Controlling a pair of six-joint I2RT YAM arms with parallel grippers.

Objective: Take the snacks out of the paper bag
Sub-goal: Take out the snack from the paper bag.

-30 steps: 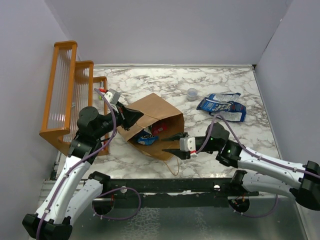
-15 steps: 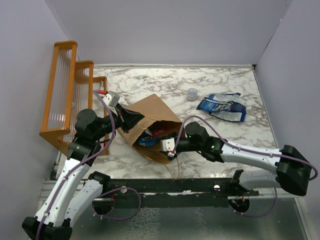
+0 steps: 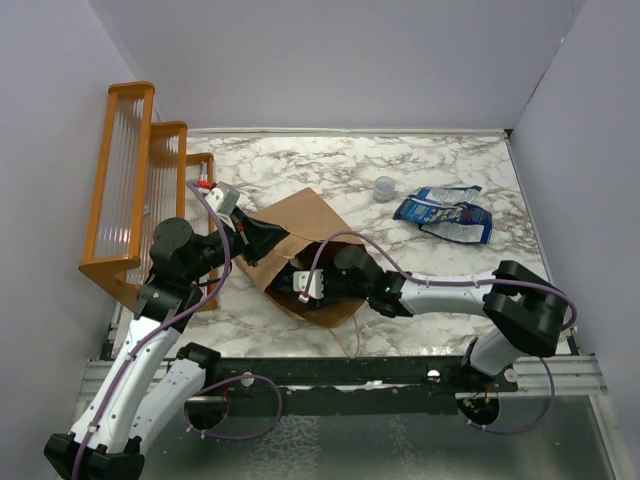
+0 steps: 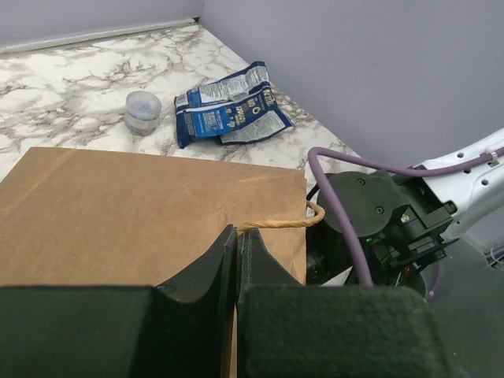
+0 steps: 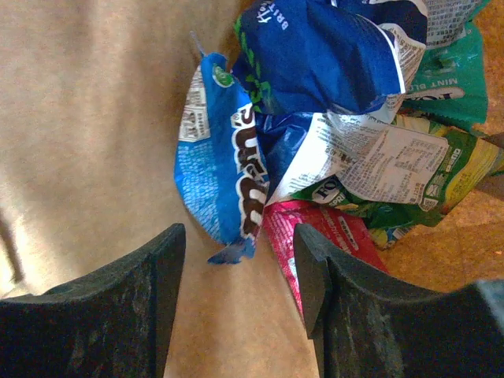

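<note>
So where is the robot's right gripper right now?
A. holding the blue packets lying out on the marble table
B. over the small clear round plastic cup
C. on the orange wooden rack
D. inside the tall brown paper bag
D: the right gripper is open inside the brown kraft paper bag, with paper walls around it and a crinkly blue foil snack packet just ahead.

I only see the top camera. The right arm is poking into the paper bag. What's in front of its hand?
Observer: In the right wrist view, the right hand is open, with a light blue packet just ahead of the gap.
Kid: Are there more snacks in there?
Observer: Yes, a red packet and green packets are piled beside it.
Kid: Is the left hand holding the bag?
Observer: Yes. In the left wrist view, the left hand is shut on the paper bag.
</note>
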